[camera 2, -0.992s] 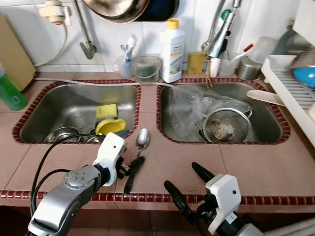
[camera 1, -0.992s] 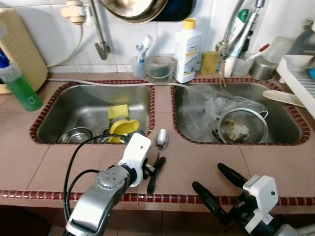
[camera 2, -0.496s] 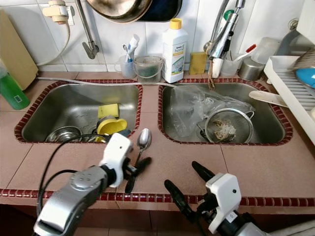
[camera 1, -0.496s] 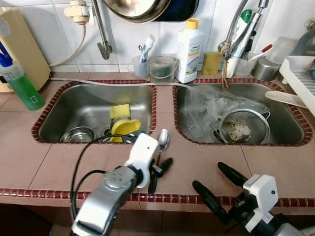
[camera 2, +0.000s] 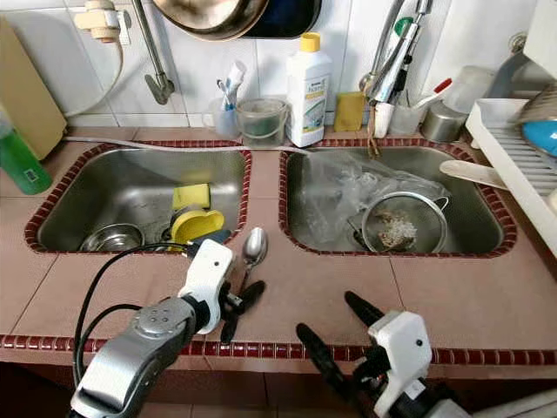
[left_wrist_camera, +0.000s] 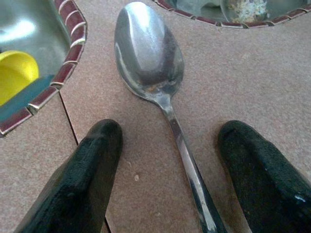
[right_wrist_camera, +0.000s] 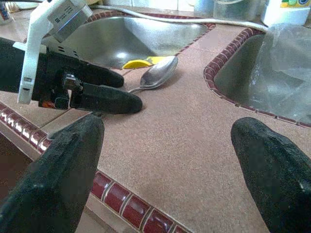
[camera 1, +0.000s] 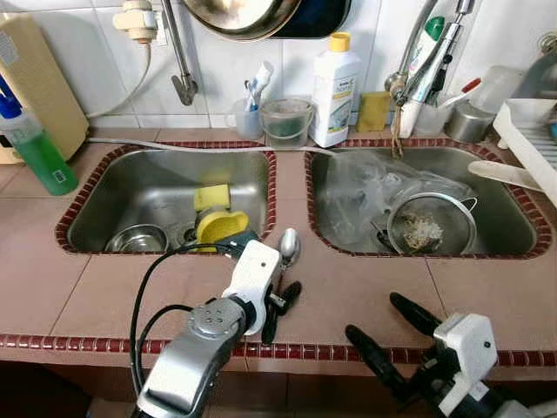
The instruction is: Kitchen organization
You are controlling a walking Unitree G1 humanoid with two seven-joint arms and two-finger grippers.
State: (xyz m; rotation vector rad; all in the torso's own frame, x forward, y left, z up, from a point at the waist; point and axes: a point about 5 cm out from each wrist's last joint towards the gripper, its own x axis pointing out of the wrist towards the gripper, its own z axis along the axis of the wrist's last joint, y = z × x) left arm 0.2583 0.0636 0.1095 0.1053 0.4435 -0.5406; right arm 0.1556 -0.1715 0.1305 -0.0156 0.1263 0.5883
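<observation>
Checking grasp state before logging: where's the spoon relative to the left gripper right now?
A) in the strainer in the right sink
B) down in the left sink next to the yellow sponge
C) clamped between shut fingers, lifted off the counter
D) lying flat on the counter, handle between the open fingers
D: in the left wrist view the spoon lies flat on the counter, its handle running between the fingers of the open left gripper, neither finger visibly touching it.

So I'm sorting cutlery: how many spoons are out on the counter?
1: the spoon lies on the counter strip between the two sinks, handle between the left gripper's open fingers. Others may be hidden in the sinks.
</observation>
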